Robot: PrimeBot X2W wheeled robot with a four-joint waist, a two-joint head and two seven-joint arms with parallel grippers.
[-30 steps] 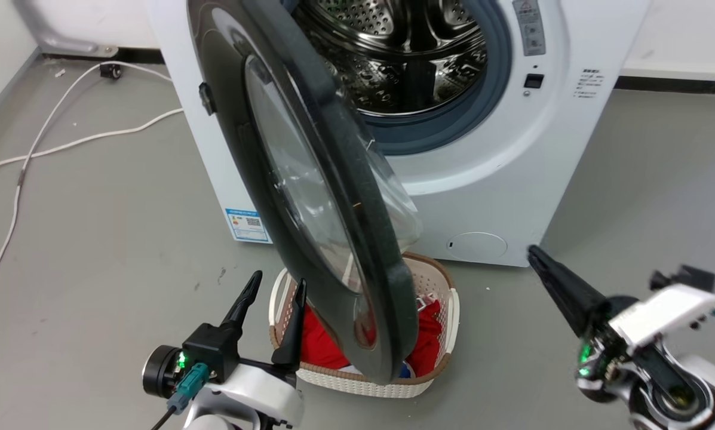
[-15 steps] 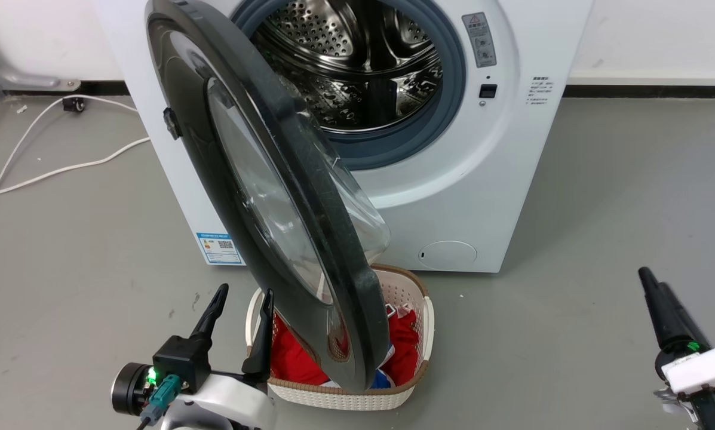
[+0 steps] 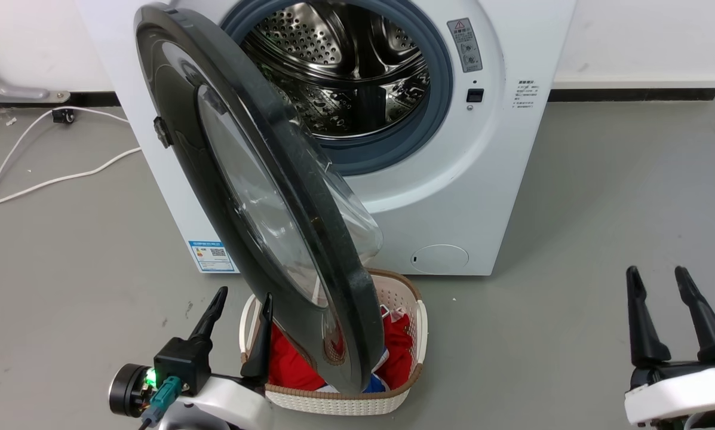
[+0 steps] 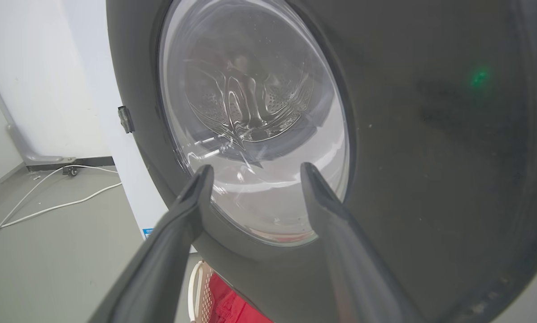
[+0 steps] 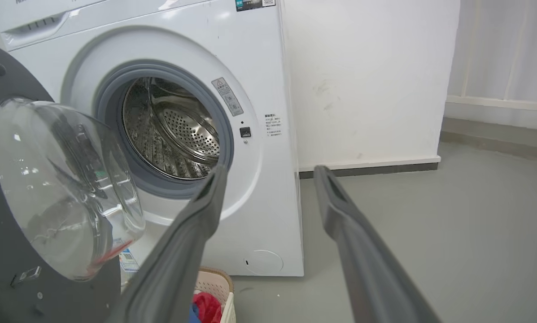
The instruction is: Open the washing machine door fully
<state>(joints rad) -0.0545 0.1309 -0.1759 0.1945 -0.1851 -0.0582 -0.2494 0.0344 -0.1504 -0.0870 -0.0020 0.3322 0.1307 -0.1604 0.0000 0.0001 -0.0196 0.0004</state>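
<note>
The white washing machine (image 3: 488,197) stands ahead with its steel drum (image 3: 345,71) exposed. The washing machine door (image 3: 309,227) stands swung out toward me, its black rim edge-on and the clear glass bowl on its right side. My left gripper (image 3: 244,295) is open at the lower left, just left of the door's lower outer face; I cannot tell whether it touches. In the left wrist view the left gripper (image 4: 256,170) faces the door (image 4: 430,134). My right gripper (image 3: 656,273) is open at the lower right, far from the door. The right gripper (image 5: 270,170) looks toward the machine (image 5: 259,67) and the door's bowl (image 5: 57,188).
A cream laundry basket (image 3: 420,334) with red clothes (image 3: 288,364) sits on the floor under the door's lower edge. White cables (image 3: 52,179) trail across the grey floor left of the machine. A white wall (image 5: 367,80) runs behind, with open floor to the right.
The head camera has turned right and slightly up. My right gripper has drawn away from the machine to the lower right and turned, its fingers now showing apart. The door's angle looks unchanged.
</note>
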